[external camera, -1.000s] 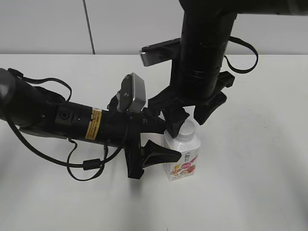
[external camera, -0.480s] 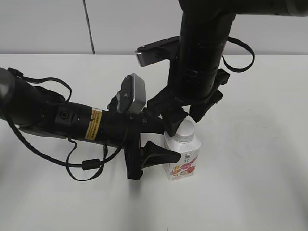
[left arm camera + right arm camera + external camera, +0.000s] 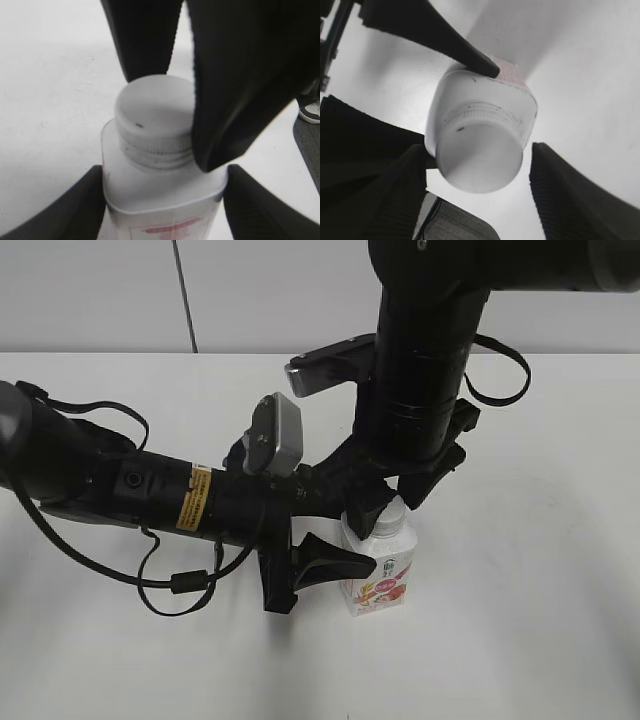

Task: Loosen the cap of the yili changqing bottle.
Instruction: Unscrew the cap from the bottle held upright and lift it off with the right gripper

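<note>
The right gripper (image 3: 475, 185) hangs straight down over the cap (image 3: 479, 155), its two black fingers (image 3: 567, 200) spread to either side of the ribbed white disc; the wrist view shows a gap between the cap and the finger on the right of frame, while the other finger sits close against it, so the jaws read as released rather than clenched. Below, the left gripper (image 3: 162, 200) comes in from the side and pinches the yili changqing bottle (image 3: 380, 570) across its shoulders, one finger (image 3: 65, 205) pressed to each flank, holding it upright on the white table (image 3: 520, 640). The bottle stands near the middle of the table, its red and pink fruit label facing the exterior camera, just to the right of the left arm's outstretched jaw. The cap, with the ridged ring below it in view, sits square and fully seated on the neck, which suggests no turn has yet taken effect. The steadying grip looks done; what appears left is for the upper fingers to close on the ribbed sides and twist the cap loose.
</note>
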{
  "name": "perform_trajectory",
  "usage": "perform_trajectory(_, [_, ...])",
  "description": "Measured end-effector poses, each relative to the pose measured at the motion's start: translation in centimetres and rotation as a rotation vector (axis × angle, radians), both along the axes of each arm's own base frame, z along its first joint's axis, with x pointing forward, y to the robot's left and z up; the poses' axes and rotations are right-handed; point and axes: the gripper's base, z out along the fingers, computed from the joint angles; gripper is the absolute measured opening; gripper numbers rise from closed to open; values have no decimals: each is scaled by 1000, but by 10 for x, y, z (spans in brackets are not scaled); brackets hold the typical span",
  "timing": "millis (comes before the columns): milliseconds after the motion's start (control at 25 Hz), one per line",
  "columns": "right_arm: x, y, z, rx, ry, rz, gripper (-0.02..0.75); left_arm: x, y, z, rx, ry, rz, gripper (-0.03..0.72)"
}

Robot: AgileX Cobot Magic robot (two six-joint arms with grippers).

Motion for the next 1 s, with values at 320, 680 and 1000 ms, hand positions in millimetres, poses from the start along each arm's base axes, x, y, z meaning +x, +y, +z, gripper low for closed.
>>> perform_trajectory(320, [0,2,0,19,1,-6,464,0,0,0,0,0,-1,440])
perform_trajectory(680, [1,1,0,14,-8,54,392,0,0,0,1,-1,-2,440])
perform_trajectory(1000, [2,-1,0,4,-54,457,392,0,0,0,1,-1,-2,440])
